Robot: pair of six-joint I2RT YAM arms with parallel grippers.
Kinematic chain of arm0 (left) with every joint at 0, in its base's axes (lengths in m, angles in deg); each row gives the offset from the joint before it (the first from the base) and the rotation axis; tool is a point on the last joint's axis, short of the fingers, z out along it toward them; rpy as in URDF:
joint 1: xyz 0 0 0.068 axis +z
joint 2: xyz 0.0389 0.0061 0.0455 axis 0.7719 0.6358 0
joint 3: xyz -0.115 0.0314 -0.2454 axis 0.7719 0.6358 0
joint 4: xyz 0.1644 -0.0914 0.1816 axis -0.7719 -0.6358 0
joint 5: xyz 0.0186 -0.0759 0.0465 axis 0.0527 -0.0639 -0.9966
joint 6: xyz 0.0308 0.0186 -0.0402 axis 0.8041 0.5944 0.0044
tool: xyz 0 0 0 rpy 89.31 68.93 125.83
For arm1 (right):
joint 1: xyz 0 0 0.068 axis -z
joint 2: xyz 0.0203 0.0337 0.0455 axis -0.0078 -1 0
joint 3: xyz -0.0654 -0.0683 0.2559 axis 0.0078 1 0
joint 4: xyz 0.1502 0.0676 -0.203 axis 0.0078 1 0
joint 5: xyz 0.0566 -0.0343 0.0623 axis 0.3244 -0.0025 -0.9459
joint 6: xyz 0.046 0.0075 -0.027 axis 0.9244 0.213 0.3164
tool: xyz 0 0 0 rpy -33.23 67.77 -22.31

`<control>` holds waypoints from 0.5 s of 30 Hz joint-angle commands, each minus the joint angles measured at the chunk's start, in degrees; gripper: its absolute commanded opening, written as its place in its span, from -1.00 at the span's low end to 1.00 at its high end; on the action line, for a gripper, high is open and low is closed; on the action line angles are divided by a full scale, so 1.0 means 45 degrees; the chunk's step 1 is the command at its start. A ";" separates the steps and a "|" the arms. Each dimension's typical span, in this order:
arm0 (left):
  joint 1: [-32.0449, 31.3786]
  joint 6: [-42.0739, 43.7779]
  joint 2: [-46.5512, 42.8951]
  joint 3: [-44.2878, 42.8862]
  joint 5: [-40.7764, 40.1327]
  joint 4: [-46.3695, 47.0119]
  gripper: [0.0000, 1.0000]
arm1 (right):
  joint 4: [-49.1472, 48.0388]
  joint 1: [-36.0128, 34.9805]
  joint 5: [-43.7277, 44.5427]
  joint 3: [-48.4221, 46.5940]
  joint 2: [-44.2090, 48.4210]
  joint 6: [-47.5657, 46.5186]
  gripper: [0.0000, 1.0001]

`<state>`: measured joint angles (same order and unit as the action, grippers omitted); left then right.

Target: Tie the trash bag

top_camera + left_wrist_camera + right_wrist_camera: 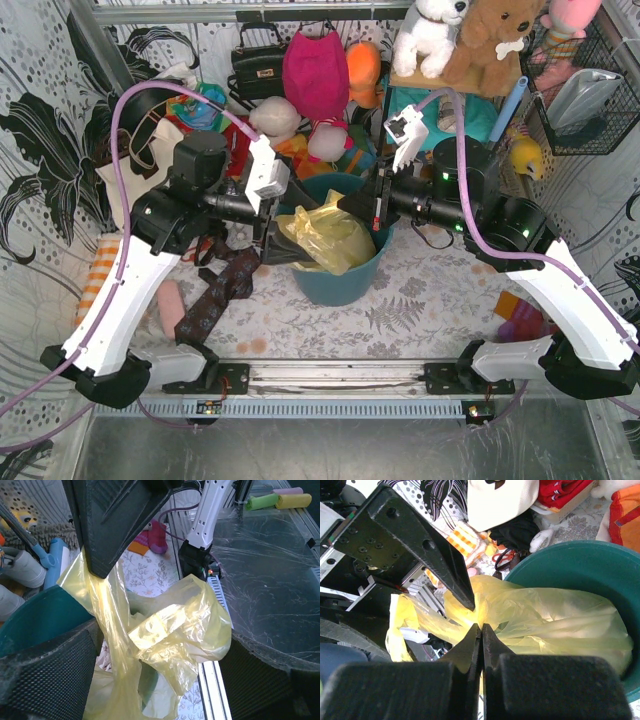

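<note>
Nothing legible anywhere; no text, labels, brands, numbers or signs.

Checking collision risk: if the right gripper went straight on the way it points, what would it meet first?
The trash bag: its yellow film lies between the fingertips of the right gripper. Beyond it probably comes the left gripper, though depth is unclear.

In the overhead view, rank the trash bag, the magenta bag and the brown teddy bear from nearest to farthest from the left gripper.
From the left gripper:
1. trash bag, right beside it, in the teal bin.
2. magenta bag, hanging at the back, centre.
3. brown teddy bear, far back right.
</note>
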<state>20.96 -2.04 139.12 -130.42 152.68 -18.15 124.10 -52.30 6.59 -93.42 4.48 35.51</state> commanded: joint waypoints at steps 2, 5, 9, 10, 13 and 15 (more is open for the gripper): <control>-0.0007 0.0166 -0.0018 -0.0513 0.0360 -0.0723 0.96 | -0.0429 -0.0031 0.0230 0.0144 0.0226 -0.0007 -1.00; -0.0010 -0.0245 0.0081 -0.0519 0.0219 -0.0568 0.96 | -0.0430 -0.0035 0.0224 0.0132 0.0216 -0.0011 -1.00; -0.0007 -0.0472 0.0230 -0.0647 0.0336 -0.0546 0.96 | -0.0389 -0.0035 0.0256 0.0117 0.0236 -0.0023 -1.00; -0.0012 -0.0403 0.0222 -0.0689 0.0430 -0.0617 0.96 | -0.0379 -0.0029 0.0267 0.0127 0.0251 -0.0036 -1.00; -0.0011 -0.0208 0.0018 -0.0680 0.0695 -0.0726 0.96 | -0.0394 -0.0033 0.0283 0.0132 0.0265 -0.0058 -1.00; -0.0010 -0.0200 -0.0171 -0.0606 0.0689 -0.0742 0.96 | -0.0405 -0.0030 0.0313 0.0132 0.0290 -0.0035 -1.00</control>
<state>20.96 -2.94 139.95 -131.86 153.77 -20.67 124.10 -52.30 6.83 -93.42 4.48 35.51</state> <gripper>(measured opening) 0.976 0.003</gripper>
